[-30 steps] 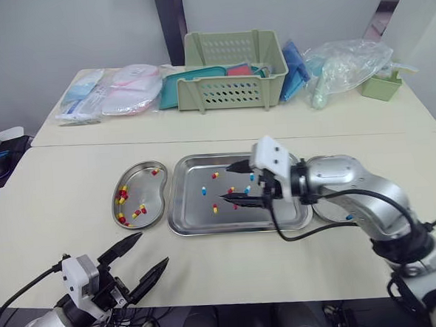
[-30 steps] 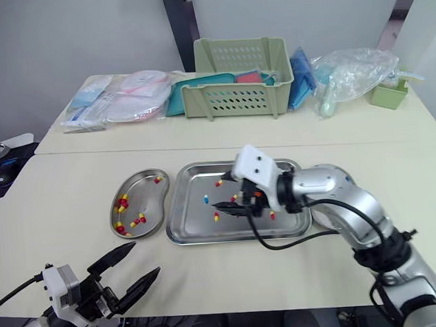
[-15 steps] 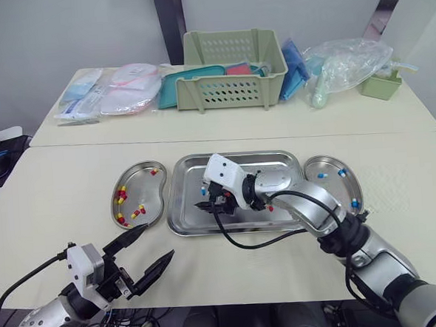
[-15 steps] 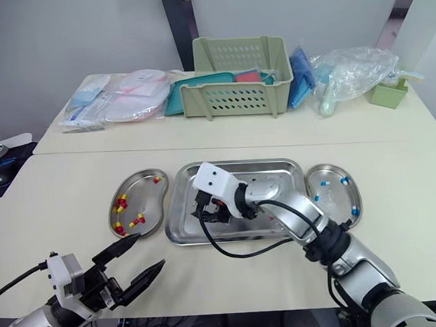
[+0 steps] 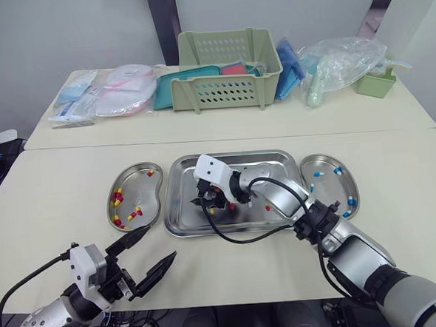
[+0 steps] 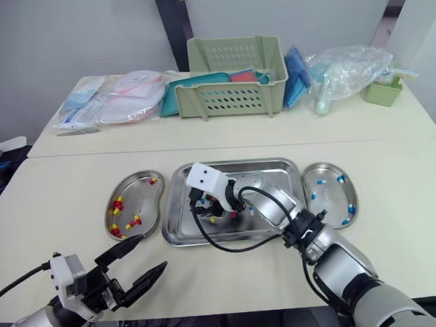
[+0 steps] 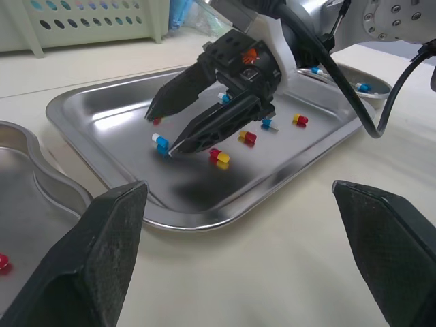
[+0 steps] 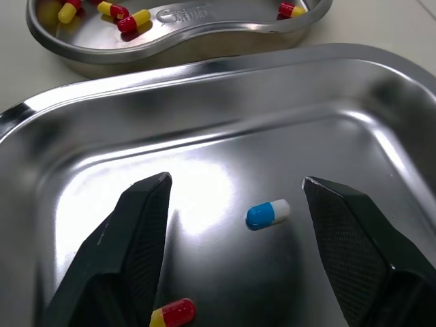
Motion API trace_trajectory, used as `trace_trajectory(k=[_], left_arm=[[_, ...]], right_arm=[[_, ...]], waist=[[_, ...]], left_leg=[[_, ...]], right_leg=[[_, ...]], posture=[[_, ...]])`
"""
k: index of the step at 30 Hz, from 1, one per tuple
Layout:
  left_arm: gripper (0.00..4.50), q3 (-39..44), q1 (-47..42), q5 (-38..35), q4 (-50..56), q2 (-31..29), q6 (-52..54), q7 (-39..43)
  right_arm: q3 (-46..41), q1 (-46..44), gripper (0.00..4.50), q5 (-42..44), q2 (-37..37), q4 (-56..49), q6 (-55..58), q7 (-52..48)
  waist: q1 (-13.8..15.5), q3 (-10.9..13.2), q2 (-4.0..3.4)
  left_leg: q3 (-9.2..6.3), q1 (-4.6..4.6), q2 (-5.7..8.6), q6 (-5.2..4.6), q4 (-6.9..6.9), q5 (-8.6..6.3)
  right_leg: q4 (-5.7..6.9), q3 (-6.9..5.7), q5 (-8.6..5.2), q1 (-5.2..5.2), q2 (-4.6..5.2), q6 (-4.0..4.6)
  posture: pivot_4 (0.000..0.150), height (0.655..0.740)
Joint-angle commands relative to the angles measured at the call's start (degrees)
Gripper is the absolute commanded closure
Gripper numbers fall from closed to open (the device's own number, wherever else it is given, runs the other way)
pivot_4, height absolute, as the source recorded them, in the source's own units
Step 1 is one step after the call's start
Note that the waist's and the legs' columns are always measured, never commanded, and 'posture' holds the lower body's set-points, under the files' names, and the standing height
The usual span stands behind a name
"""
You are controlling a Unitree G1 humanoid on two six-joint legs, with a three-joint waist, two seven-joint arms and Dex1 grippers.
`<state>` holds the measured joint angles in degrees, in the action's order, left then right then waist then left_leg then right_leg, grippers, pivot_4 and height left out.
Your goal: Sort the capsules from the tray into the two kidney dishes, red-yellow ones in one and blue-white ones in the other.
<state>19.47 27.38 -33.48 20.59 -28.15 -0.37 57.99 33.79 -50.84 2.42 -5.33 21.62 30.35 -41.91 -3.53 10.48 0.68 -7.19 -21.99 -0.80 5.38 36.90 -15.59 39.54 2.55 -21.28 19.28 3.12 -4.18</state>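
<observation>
A steel tray lies mid-table with a few red-yellow and blue-white capsules in it. To its left, a kidney dish holds red-yellow capsules; the dish on the tray's right holds blue-white ones. My right gripper hangs low over the tray's left part, open. One blue-white capsule lies on the tray floor between its fingers, untouched. My left gripper hovers open over the table's near edge, in front of the left dish, holding nothing.
A green basket stands on the far table, with plastic packets on its left and a clear bag and a small green container on its right. Bare tabletop lies in front of the tray.
My right gripper has moved from over the tray's middle to its left part and come down over a blue-white capsule. The left gripper has stayed where it was, open.
</observation>
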Motion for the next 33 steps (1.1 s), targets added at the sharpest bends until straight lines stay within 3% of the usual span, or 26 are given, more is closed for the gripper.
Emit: trace_trajectory(k=[1, 9, 16, 27, 33], left_arm=[[0.00, 0.0, 0.1, -0.3, 2.7, -0.7, 0.1, -0.7], [0.00, 0.1, -0.1, -0.4, 3.2, -1.3, 0.5, -1.4], [0.00, 0.2, 0.0, -0.4, 3.0, -1.3, 0.5, -1.1], [0.00, 0.2, -0.6, -0.5, 2.6, -1.6, 0.8, -0.9], [0.00, 0.2, -0.8, -0.4, 2.3, -1.6, 0.8, -0.9]], right_arm=[[-1.5, -3.1, 1.26, -1.5, 1.6, 4.5, -4.3, -1.8], [-3.1, -5.3, 1.26, -3.9, 3.4, 14.4, -10.0, -4.5], [-3.9, -3.9, 1.26, -5.5, 2.2, 16.3, -12.7, -8.0], [-5.9, -4.1, 3.89, -7.3, 4.1, 18.5, -14.0, -8.0], [-6.9, -4.5, 3.96, -7.4, 4.5, 17.4, -14.5, -8.4]], waist=[[0.0, 0.0, 0.00], [-0.2, 0.0, -0.01], [-0.2, 0.0, -0.01], [-0.3, 0.0, -0.01], [-0.4, 0.0, -0.02]], left_leg=[[0.00, 0.00, 0.00, 0.00, 0.00, 0.00], [0.03, 0.01, 0.00, 0.00, -0.01, 0.00], [0.04, 0.02, 0.00, 0.01, 0.00, 0.00], [0.05, 0.03, -0.01, 0.01, -0.01, 0.00], [0.05, 0.04, -0.01, 0.01, -0.01, 0.00]], right_leg=[[0.00, 0.00, 0.00, 0.01, 0.00, 0.00], [0.03, 0.02, 0.00, 0.03, 0.00, 0.00], [0.04, 0.02, 0.00, 0.02, 0.00, 0.00], [0.05, 0.03, 0.00, 0.01, 0.00, 0.00], [0.07, 0.04, 0.00, 0.02, 0.00, 0.00]], posture=[[0.150, 0.7400], [0.150, 0.7400], [0.150, 0.7400], [0.150, 0.7400], [0.150, 0.7400]])
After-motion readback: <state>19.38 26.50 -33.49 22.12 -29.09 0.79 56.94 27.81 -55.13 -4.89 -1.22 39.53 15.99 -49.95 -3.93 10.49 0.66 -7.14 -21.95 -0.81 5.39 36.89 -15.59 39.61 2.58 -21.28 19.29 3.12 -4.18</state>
